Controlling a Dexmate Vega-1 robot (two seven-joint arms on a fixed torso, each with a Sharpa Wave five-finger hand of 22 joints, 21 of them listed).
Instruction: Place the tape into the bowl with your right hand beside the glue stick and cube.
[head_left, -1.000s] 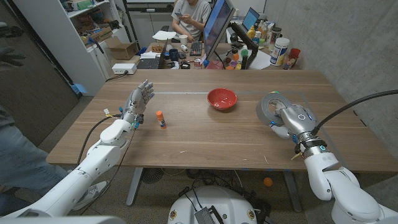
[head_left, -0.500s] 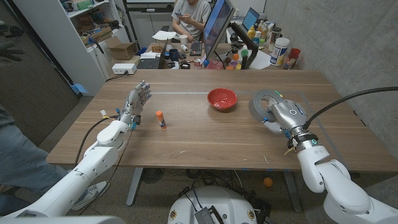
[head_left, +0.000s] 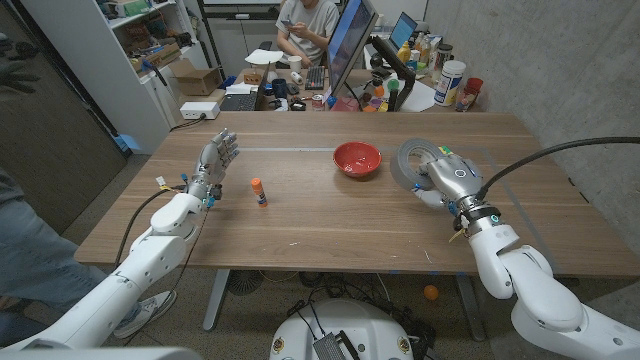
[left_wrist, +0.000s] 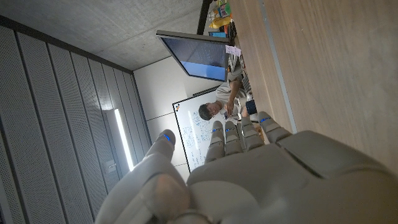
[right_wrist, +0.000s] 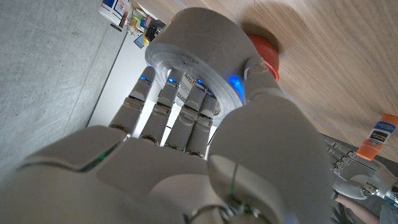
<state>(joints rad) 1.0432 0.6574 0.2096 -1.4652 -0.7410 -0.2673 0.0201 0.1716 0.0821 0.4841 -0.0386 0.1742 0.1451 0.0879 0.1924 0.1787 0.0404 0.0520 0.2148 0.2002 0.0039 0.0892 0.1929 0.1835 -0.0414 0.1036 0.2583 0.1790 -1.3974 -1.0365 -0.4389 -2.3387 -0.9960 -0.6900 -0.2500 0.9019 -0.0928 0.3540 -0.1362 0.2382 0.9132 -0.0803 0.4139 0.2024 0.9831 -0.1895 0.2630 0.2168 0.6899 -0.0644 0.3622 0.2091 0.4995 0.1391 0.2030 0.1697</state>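
My right hand (head_left: 452, 181) holds a grey roll of tape (head_left: 412, 160) above the table, just right of the red bowl (head_left: 357, 159). In the right wrist view the tape (right_wrist: 199, 59) sits between my fingers and thumb, with the bowl (right_wrist: 264, 53) just beyond it. An orange-capped glue stick (head_left: 259, 192) stands upright left of the bowl; the same glue stick (right_wrist: 377, 135) appears small in the right wrist view. My left hand (head_left: 213, 163) is raised over the table's left side, fingers apart, holding nothing.
A desk crowded with monitors, bottles and boxes (head_left: 400, 70) stands behind the table, and a person (head_left: 305, 25) sits there. Shelving (head_left: 150, 50) is at the back left. Bare wooden table (head_left: 320, 225) lies between my arms.
My right hand has carried the tape leftward and away from me, closer to the bowl. The left hand has drifted slightly to the left.
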